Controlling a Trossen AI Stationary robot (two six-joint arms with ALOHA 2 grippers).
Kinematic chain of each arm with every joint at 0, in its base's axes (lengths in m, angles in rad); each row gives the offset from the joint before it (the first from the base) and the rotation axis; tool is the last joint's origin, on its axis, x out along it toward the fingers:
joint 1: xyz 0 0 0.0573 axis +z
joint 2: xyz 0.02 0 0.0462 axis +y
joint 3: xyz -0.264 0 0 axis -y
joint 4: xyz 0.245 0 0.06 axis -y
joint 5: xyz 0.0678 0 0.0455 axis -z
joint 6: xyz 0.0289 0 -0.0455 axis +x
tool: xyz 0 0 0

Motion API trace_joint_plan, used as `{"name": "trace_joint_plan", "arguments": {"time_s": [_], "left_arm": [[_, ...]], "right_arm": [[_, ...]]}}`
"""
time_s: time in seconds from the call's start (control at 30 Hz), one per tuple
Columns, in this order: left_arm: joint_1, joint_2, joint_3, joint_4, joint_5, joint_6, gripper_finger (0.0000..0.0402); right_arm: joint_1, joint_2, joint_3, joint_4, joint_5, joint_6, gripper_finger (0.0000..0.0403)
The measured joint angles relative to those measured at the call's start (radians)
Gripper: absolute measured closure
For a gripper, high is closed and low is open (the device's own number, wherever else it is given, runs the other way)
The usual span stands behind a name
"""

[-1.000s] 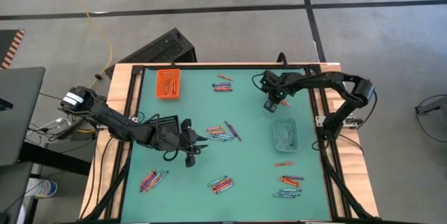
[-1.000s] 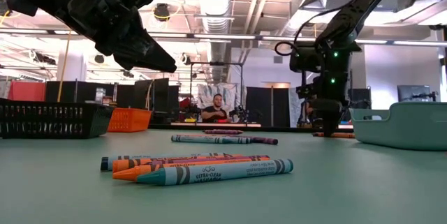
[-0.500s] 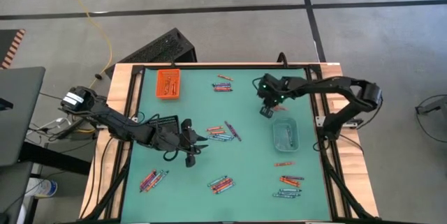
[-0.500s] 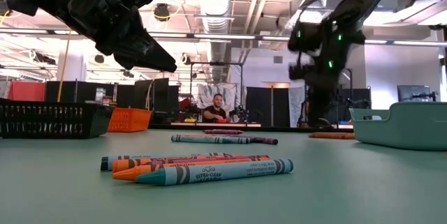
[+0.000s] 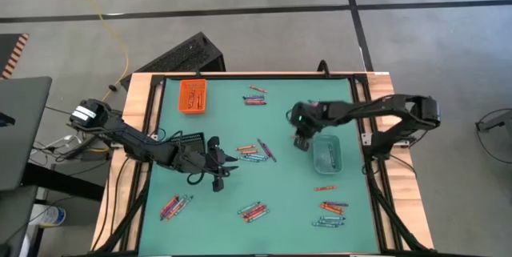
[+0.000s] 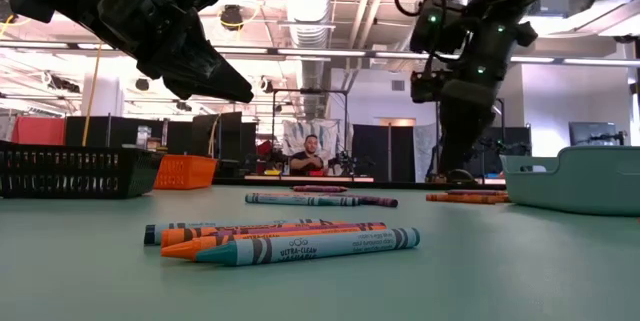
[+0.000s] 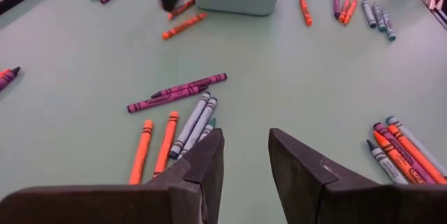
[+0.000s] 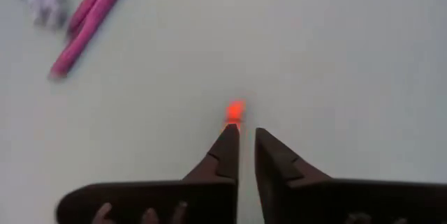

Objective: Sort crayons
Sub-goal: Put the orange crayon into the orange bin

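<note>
Right gripper [image 5: 299, 142] hangs at the 9 o'clock side of the clear tray [image 5: 337, 142], jaws nearly together; whether they pinch the orange tip [image 8: 235, 109] is unclear. Left gripper [image 7: 246, 140] waits slack and empty near centre. Most crayons [image 5: 253, 153] lie loose in clusters at 12, 5, 6 and 7 o'clock. Contents of the orange tray [image 5: 182, 97] at 11 o'clock and the black basket [image 5: 186, 139] are hard to read.

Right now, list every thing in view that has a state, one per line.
Left tool: open, empty, above the blue and orange crayons.
Right tool: nearly closed, an orange crayon tip showing at its fingertips.
Clear tray: upright, a few crayons inside.
Orange tray: upright, crayons inside.
Black basket: upright, contents unseen.
</note>
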Motion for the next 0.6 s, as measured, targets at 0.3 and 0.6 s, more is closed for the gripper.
{"name": "trace_joint_plan", "arguments": {"time_s": [0.3,0.6], "left_arm": [[0.0,0.0,0.0,0.002,0.0,-0.002,0.0299],[0.0,0.0,0.0,-0.001,0.0,-0.004,0.0299]], "right_arm": [[0.187,0.15,0.006,0.049,0.026,-0.001,0.034],[0.144,0.163,0.046,-0.011,0.088,-0.027,0.0343]]}}
